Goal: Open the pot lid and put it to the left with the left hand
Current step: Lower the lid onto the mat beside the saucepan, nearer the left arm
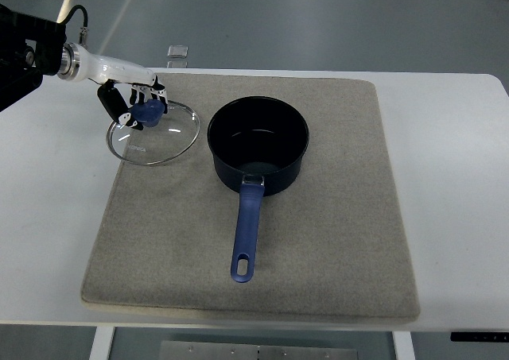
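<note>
One arm in view, entering from the picture's left edge at the top: black upper section, silver wrist joint, white forearm shell, ending in the left hand (135, 99) with white-and-black fingers. Fingers are curled around the blue knob (148, 114) of the round glass lid with a metal rim (153, 133); hand is closed on the knob, gripping it. Whether the lid rests flat on the mat or is slightly lifted cannot be told from this angle; its rim appears slightly tilted.

Lid sits off the pot, over the left rear part of the square grey felt-like mat (334, 241), near the mat's left edge, with its rim overlapping that edge a bit. Lid is just beside the pot on the pot's left; a narrow gap shows between them, not touching.

Dark blue round saucepan (258, 144) stands upright near the mat's centre, uncovered, interior dark and shiny. Its long blue handle (247, 231) points toward the near edge of the mat, with a hanging hole at the tip.

Mat lies on a white tabletop (453, 185). Small clear square object (178, 53) sits at the far table edge behind the mat; too small to identify.
</note>
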{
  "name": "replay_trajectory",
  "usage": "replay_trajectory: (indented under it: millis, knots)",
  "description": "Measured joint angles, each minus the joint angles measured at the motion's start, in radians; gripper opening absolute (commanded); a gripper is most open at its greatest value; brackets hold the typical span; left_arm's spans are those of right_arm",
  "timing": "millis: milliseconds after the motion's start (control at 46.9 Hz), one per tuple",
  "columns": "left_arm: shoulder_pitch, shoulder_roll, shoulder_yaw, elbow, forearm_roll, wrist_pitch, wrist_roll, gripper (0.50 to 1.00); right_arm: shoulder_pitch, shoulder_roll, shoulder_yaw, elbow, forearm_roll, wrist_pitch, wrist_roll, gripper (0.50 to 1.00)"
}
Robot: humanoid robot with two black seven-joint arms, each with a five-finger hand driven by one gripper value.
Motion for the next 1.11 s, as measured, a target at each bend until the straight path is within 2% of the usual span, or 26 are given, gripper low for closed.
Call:
replay_trajectory:
  millis: [384,747,789,811,853,1003,1088,1109]
  knots:
    - [0.024,-0.076,0.000,0.055,-0.004,0.027,0.000,0.500,0.000,0.000,0.000,0.000,0.000,0.000,0.000,0.915]
    - [0.037,-0.088,0.000,0.068,-0.007,0.039,0.000,0.500,0.000,0.000,0.000,0.000,0.000,0.000,0.000,0.915]
    - [0.037,-0.088,0.000,0.068,-0.012,0.040,0.000,0.572,0.000,0.000,0.000,0.000,0.000,0.000,0.000,0.915]
    - [0.037,-0.088,-0.001,0.068,-0.018,0.041,0.000,0.591,0.000,0.000,0.000,0.000,0.000,0.000,0.000,0.915]
    - [0.038,-0.088,-0.006,0.066,-0.025,0.046,0.000,0.617,0.000,0.000,0.000,0.000,0.000,0.000,0.000,0.915]
    - [0.050,-0.088,-0.009,0.059,-0.032,0.066,0.000,0.756,0.000,0.000,0.000,0.000,0.000,0.000,0.000,0.915]
    - [0.052,-0.088,-0.009,0.053,-0.034,0.067,0.000,0.784,0.000,0.000,0.000,0.000,0.000,0.000,0.000,0.915]
    - [0.053,-0.088,-0.009,0.052,-0.035,0.066,0.000,0.816,0.000,0.000,0.000,0.000,0.000,0.000,0.000,0.915]
